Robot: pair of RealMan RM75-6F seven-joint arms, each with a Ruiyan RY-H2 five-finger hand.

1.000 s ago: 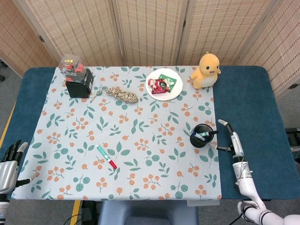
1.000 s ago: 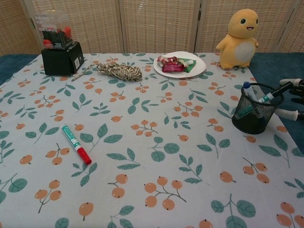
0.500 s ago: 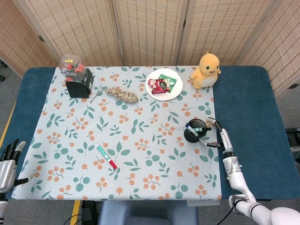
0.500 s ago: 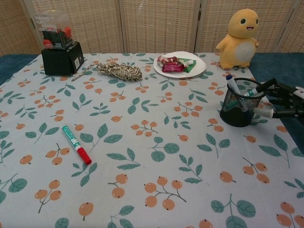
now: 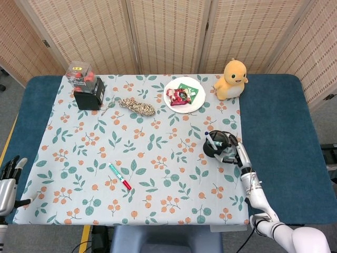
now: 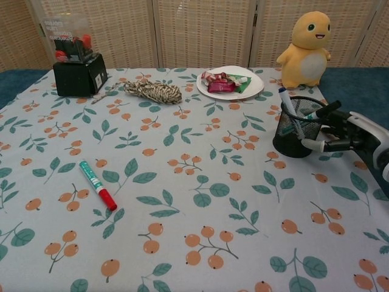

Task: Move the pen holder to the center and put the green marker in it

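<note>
Head view
Right hand: the right hand (image 5: 235, 151) grips the pen holder (image 5: 215, 145) from its right side, fingers wrapped against the black mesh wall, on the right part of the floral cloth.
Pen holder: upright on the tablecloth (image 5: 158, 174), with pens standing tilted inside; it stands below the yellow duck toy (image 5: 231, 78) and well right of the cloth's middle.
Green marker: the green marker (image 5: 120, 176) lies flat on the cloth, lower left of centre, its red cap pointing toward the near edge, well apart from the holder.
Left hand: the left hand (image 5: 6, 179) sits at the frame's lower left corner, off the cloth, fingers spread and holding nothing.
Back row: a black box (image 5: 88, 95) topped by a clear container, a coil of rope (image 5: 138, 106) and a white plate (image 5: 184, 95) with wrapped snacks line the far side.

Chest view
Right hand: the right hand (image 6: 343, 130) reaches in from the right edge, fingers (image 6: 313, 145) pressed on the pen holder (image 6: 296, 128), gripping it.
Pen holder: upright, a blue-capped white pen leaning out to its left, just in front of the duck toy (image 6: 306, 52).
Green marker: the marker (image 6: 97, 185) lies at the left, far from the holder.
Left hand: out of this frame.
Far side: box (image 6: 76, 74), rope (image 6: 153, 91) and plate (image 6: 230, 83) stand along the back.
</note>
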